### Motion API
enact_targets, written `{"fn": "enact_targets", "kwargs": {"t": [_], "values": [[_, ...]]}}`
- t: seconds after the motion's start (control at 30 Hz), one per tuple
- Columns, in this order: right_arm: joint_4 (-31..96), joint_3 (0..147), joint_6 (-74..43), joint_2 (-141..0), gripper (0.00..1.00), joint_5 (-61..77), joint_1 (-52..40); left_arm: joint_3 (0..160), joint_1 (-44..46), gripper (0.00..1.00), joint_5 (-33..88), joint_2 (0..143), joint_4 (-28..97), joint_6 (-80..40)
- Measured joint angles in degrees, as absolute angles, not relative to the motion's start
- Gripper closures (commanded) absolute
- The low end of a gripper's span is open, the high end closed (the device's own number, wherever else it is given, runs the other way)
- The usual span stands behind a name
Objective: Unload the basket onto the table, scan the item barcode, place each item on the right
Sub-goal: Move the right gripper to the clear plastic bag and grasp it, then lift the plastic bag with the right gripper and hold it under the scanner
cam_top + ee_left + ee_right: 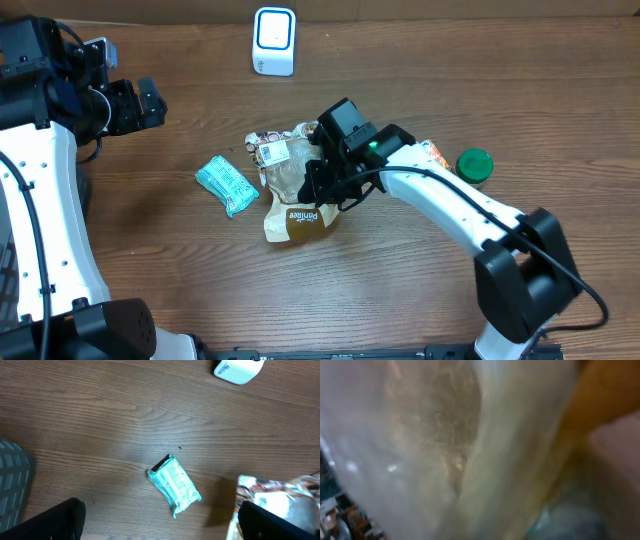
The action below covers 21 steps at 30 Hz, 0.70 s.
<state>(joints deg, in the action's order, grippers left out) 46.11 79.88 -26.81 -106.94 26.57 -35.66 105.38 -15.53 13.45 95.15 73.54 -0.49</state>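
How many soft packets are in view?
3: a teal plastic packet left of centre, a clear-and-brown snack bag in the right gripper, and an orange-white packet mostly hidden behind the right arm.

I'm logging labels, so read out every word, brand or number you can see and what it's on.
"Panilee", roughly, letters unsure: brown end of the snack bag.
Barcode label on that bag: too small to read.
Teal packet: print blurred, unreadable.
White scanner: dark logo, unreadable.

Crinkled clear-and-brown snack bag (295, 215) held in the right gripper at centre, white label (272, 151) upward, white scanner (274, 40) well apart behind.
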Motion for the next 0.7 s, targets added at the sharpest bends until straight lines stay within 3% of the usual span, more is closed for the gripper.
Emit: {"fn": "enact_targets", "kwargs": {"t": [0.17,0.4,0.7], "values": [[40.32,79.79,-29.87,-110.76,0.96,23.92,-35.66,105.38,-15.53,0.00,13.45,95.15,73.54,-0.49],[38.59,79.75,-32.64,-117.19,0.60,23.31,-35.64,105.38,-15.53,0.00,13.45,95.15,73.54,-0.49],[42.65,79.75,-33.17,-117.27,0.57,25.96,-33.52,105.38,-15.53,0.00,13.45,95.15,73.54,-0.49]]}}
